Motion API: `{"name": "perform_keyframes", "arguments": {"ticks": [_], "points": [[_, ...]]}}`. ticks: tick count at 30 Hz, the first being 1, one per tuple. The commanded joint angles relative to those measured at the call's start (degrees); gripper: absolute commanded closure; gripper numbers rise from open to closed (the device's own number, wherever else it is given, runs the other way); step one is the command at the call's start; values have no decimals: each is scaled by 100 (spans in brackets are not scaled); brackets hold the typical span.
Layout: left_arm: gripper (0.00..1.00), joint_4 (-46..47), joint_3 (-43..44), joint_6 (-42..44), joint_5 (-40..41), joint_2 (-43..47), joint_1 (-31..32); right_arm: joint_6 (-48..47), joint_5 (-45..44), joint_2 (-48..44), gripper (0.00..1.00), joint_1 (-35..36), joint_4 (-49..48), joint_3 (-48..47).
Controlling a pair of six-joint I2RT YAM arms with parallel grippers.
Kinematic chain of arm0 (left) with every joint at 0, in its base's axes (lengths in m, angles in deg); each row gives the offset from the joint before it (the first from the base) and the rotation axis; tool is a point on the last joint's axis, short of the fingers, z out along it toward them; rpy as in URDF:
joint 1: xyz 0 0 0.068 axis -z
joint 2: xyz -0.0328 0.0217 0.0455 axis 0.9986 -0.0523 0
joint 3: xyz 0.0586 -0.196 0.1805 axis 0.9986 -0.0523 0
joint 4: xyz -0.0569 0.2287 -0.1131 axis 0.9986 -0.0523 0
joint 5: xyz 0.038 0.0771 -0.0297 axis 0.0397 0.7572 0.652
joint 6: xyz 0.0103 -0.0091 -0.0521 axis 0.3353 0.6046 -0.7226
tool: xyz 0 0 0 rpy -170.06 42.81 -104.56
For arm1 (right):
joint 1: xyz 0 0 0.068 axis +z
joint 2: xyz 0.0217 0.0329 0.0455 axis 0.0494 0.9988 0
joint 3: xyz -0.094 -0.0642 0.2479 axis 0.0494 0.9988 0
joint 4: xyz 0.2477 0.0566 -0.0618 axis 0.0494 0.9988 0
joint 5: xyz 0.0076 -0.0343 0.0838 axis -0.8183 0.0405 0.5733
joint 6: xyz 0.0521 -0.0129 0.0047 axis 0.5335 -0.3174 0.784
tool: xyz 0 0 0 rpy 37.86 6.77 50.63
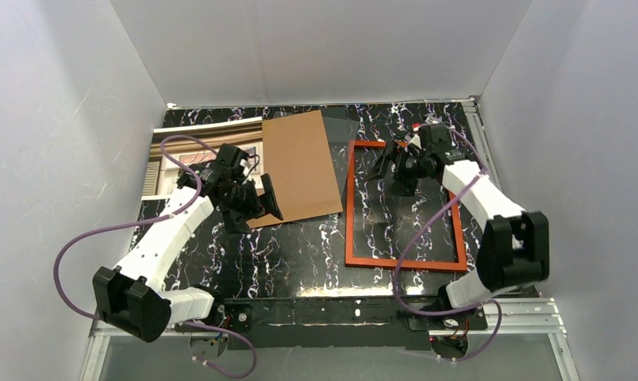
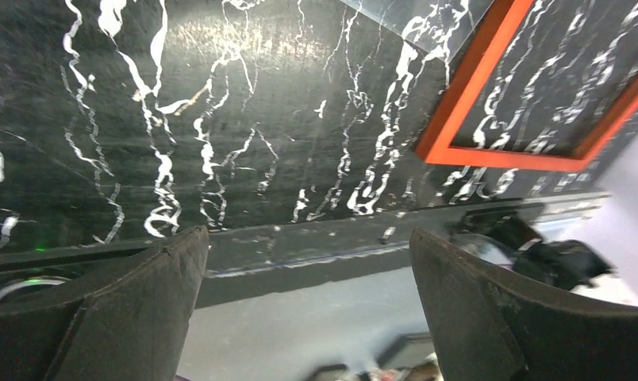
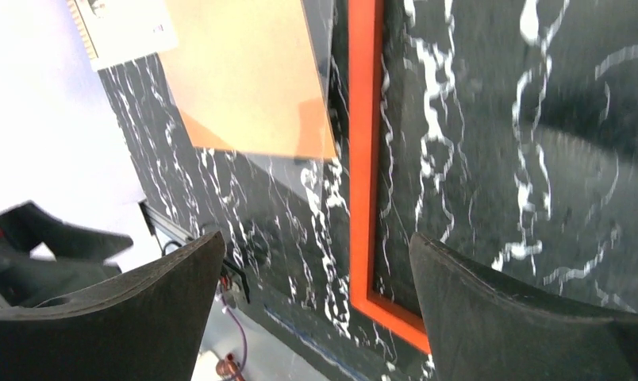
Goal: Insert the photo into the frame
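Left gripper (image 2: 308, 238) and right gripper (image 3: 316, 238) gape wide, empty. Left of the frame (image 1: 350, 206), the photo overlaps the cardboard; dragging it free could crease it.

From my station the table (image 1: 300, 246) reads as a glossy black surface with white marble veining that catches the light. The frame (image 1: 405, 263) has a smooth orange-red finish with a slight sheen. The cardboard board (image 1: 300, 163) is plain brown and matt. The photo (image 1: 209, 133) looks like thin printed paper, and the clear sheet (image 1: 341, 131) shows a faint grey glare. On the left gripper (image 2: 308, 232) and right gripper (image 3: 316, 236) I see black, matt, faintly grainy plastic, and the arm shells (image 1: 169, 234) are smooth white plastic.
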Motion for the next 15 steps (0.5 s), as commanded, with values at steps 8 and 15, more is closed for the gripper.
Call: {"name": "perform_keyframes", "arguments": {"ticks": [8, 15], "points": [[0, 35, -1, 738, 1098, 697, 739, -61, 291, 2406, 7, 84, -168, -2443], [0, 736, -233, 720, 998, 1193, 735, -397, 44, 3426, 6, 26, 323, -4141]]}}
